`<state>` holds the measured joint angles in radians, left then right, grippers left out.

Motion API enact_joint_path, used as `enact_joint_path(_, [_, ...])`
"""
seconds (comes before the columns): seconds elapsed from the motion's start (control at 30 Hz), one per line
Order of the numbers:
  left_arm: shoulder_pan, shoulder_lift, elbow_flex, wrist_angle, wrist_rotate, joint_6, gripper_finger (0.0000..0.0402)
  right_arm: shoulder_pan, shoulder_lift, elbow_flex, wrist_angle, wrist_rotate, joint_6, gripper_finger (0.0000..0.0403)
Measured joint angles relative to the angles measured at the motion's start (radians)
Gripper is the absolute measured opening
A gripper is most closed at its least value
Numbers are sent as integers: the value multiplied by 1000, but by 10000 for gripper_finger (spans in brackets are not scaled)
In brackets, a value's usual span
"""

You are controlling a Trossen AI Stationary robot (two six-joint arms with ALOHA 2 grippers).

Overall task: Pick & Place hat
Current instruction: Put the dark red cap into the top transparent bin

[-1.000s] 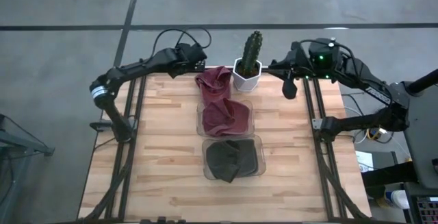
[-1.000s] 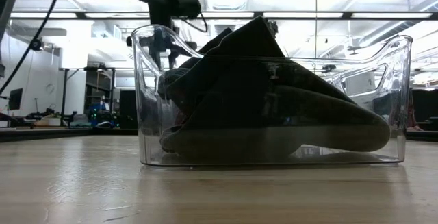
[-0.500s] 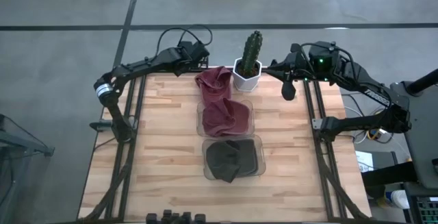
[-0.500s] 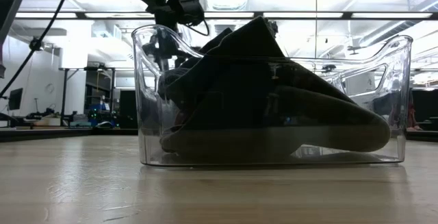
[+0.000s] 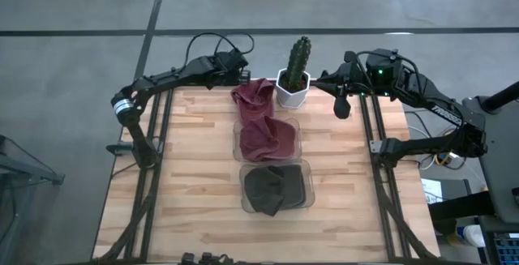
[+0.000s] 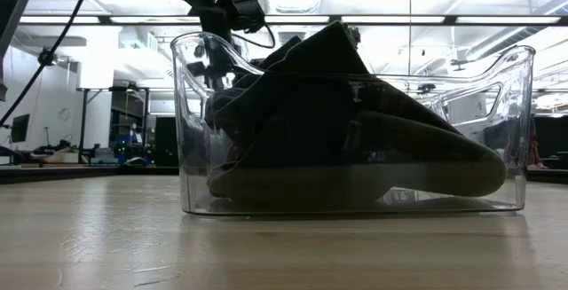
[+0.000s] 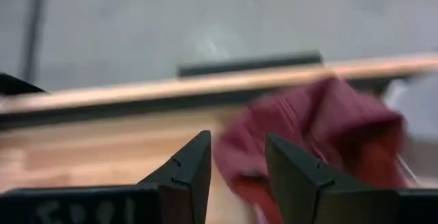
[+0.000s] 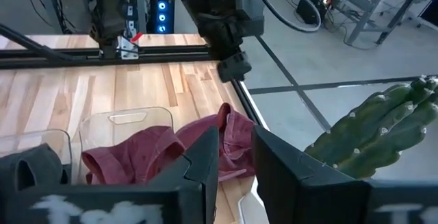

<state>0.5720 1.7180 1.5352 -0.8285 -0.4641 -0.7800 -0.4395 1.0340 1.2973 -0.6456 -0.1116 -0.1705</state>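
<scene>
Left gripper [image 5: 241, 76] hangs at the far edge of the surface [image 5: 186, 176], just beside the loose maroon hat [image 5: 253, 96]; its fingers are apart w/ nothing between them, prob. lined up for a grab. That hat lies on the wood at the far edge, touching the white cactus pot [image 5: 292, 89] and draping toward the far clear bin [image 5: 295, 131], which holds another maroon hat [image 5: 268, 138]. Near bin [image 5: 306, 185] holds a dark hat [image 5: 270, 189]. Right gripper [image 5: 342, 105] waits beyond the pot, near the right edge, fingers a little apart, empty. Room is tight: pot on one side, bin rim on the other; approach from the left is open.
</scene>
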Motion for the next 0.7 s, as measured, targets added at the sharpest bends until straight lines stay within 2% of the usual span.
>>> enact_joint_path(0.1, [0, 0, -2, -21, 102, 17, 130, -4, -2, -8, 0, 0, -21, 78])
enact_joint_path(0.17, [0, 0, -2, -66, 127, 17, 130, -11, -10, -20, -1, 0, -21, 77])
enact_joint_path(0.37, [1, 0, -4, -196, 121, -11, 130, -18, -70, -86, 15, 0, 12, 84])
enact_joint_path(0.7, [0, 0, -4, -113, 96, -47, 130, -17, -140, -173, 109, -1, 40, 82])
